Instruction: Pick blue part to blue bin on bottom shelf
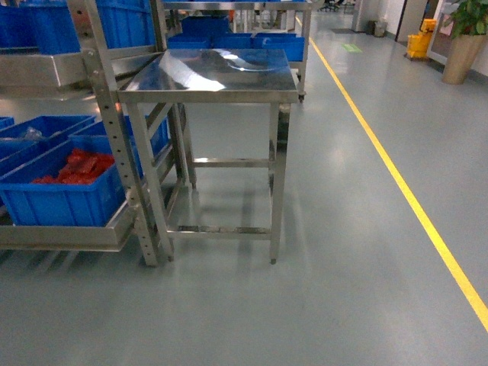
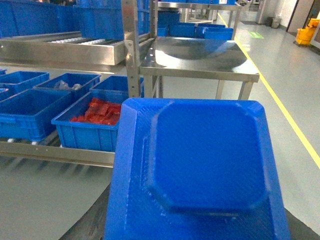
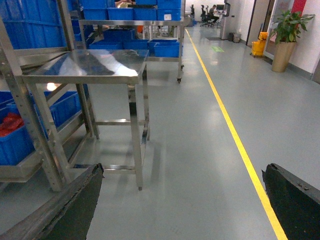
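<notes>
The blue part [image 2: 207, 165] fills the left wrist view, a blue block with a raised eight-sided face. My left gripper [image 2: 200, 232] is shut on it; only dark finger [image 2: 95, 220] edges show beside it. The bottom shelf [image 2: 55, 152] lies left of and beyond the part, its steel front rail also in the head view [image 1: 61, 236]. On it stand several blue crates; the blue bin [image 2: 25, 110] is the bare-looking one left of the crate of red bags [image 2: 95, 122]. My right gripper [image 3: 185, 200] is open over bare floor. Neither gripper shows in the head view.
A steel table [image 1: 213, 76] stands against the rack's upright post [image 1: 114, 145], right of the crates. A yellow floor line [image 1: 412, 198] runs along the grey aisle on the right. More blue crates sit on upper rack levels and behind the table.
</notes>
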